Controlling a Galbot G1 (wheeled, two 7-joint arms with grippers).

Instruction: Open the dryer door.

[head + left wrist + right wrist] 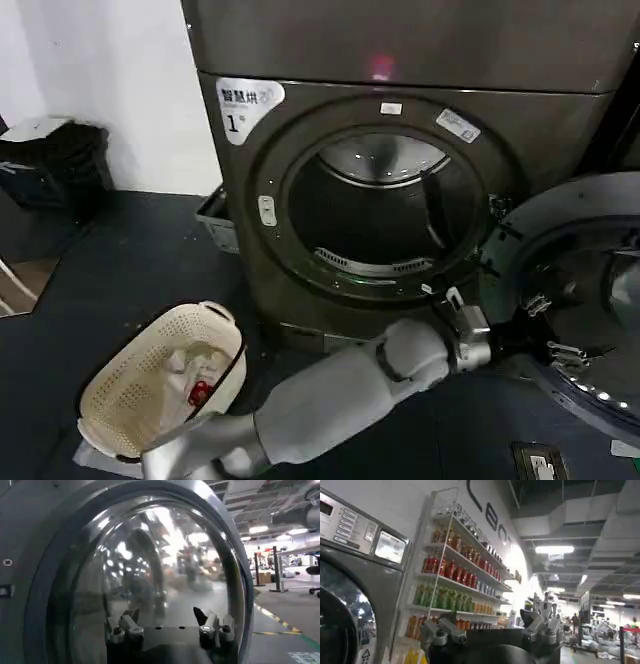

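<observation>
Dryer door (pixel 585 300) is swung wide open, standing off to the right side of the machine, inner grey side and glass bowl facing the head cam. Drum opening (pixel 380 205) is fully exposed, dark inside, w/ a small white sticker (pixel 266 210) on its upper rim.

Left arm reaches across low in front of the dryer, from lower left toward the door. Left gripper (pixel 535 330) sits right at the door's inner face, near its lower left portion, fingers spread apart and holding nothing. In left wrist view the two fingertips (pixel 125 625) stand apart w/ the door's domed glass (pixel 160 570) directly ahead of them and close; touching or not, can't tell. Chrome rim (pixel 235 550) curves round beyond the glass.

Right gripper (pixel 490 630) is up and away from the door, jaws released, nothing between them; a shelf of bottles (pixel 455 575) lies well beyond it, a neighbouring machine's panel (pixel 355 530) beside it.

White laundry basket (pixel 120 385) on the floor, well behind the left gripper, beside the arm's upper part.
</observation>
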